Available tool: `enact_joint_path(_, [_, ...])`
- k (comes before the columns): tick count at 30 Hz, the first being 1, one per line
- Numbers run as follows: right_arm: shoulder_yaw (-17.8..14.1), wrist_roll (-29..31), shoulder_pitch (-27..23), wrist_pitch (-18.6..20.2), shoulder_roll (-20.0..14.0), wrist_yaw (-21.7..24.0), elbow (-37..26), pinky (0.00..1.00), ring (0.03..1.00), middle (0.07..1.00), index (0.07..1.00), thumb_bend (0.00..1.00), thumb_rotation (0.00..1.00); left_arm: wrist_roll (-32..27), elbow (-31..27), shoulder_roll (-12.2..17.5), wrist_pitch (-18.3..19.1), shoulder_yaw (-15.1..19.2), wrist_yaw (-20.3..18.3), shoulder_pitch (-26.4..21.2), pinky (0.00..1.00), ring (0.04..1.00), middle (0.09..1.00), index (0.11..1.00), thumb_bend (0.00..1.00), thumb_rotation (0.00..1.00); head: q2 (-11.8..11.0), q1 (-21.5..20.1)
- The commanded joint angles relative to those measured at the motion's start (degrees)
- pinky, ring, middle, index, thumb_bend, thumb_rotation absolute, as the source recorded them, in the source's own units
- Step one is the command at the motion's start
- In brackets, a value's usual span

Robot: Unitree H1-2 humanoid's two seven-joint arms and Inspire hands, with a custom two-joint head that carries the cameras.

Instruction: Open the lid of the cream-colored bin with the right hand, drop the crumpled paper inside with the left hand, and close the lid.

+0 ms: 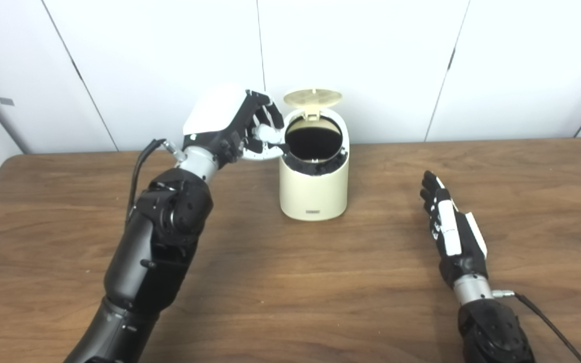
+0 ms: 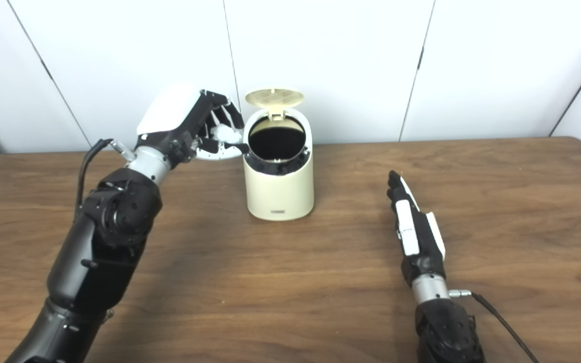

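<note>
The cream-colored bin (image 1: pixel 313 191) stands upright at the middle back of the wooden table (image 1: pixel 290 282). Its round lid (image 1: pixel 313 97) is tipped up and back, and the dark opening (image 1: pixel 314 141) shows. My left hand (image 1: pixel 235 123) is raised just left of the bin's rim, at the height of the opening. It is shut on the white crumpled paper (image 1: pixel 265 133), which sits beside the rim and not over the opening. My right hand (image 1: pixel 449 227) is turned on its edge low over the table to the right of the bin, open, fingers pointing away, holding nothing.
The edge of my left hand's white shell shows next to the bin. White wall panels (image 1: pixel 371 60) close off the back of the table. Cables run from both wrists.
</note>
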Motion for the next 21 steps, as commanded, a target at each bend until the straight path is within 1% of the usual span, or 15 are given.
enact_joint_path(1, [0.5, 0.0, -0.7, -1.2, 0.2, 0.5, -0.2, 0.99, 0.966, 0.963, 0.935, 0.52, 1.00, 0.4, 0.3, -0.6, -1.1, 0.2, 2.6, -3.6, 0.33, 0.364, 0.467, 0.518, 0.47, 0.00, -0.2, 0.1])
enact_joint_path(3, [0.4, 0.4, -0.8, -1.6, 0.3, 0.6, 0.2, 1.00, 0.967, 0.964, 0.935, 0.51, 1.00, 0.4, 1.5, -1.3, -1.4, 0.0, 3.5, -4.0, 0.31, 0.364, 0.472, 0.520, 0.47, 0.00, -0.3, 0.3])
enact_joint_path(7, [0.4, 0.4, -1.0, -2.1, 0.3, 0.5, 0.7, 0.99, 0.965, 0.964, 0.935, 0.50, 1.00, 1.0, 4.2, -2.5, -1.9, -0.8, 5.1, -4.9, 0.31, 0.366, 0.478, 0.512, 0.47, 0.00, -0.3, 0.3])
enact_joint_path(13, [0.5, -0.5, -1.2, -2.6, 0.4, 0.0, 1.3, 0.99, 0.972, 0.961, 0.931, 0.51, 1.00, 1.1, 7.8, -4.5, -2.6, -1.9, 7.7, -5.8, 0.31, 0.381, 0.503, 0.496, 0.47, 0.00, -0.4, 1.1])
enact_joint_path(16, [0.5, -0.7, -1.3, -2.7, 0.4, -0.2, 1.4, 1.00, 0.980, 0.960, 0.931, 0.51, 1.00, 0.9, 9.2, -5.1, -3.0, -2.4, 9.0, -5.9, 0.28, 0.382, 0.510, 0.515, 0.47, 0.00, -0.3, 1.0])
enact_joint_path(21, [0.8, -1.2, -1.1, -2.3, 0.6, -0.2, 0.8, 1.00, 0.983, 0.958, 0.932, 0.52, 1.00, 0.5, 11.4, -5.9, -3.9, -3.0, 11.2, -6.2, 0.31, 0.386, 0.499, 0.505, 0.47, 0.00, -0.2, 0.5])
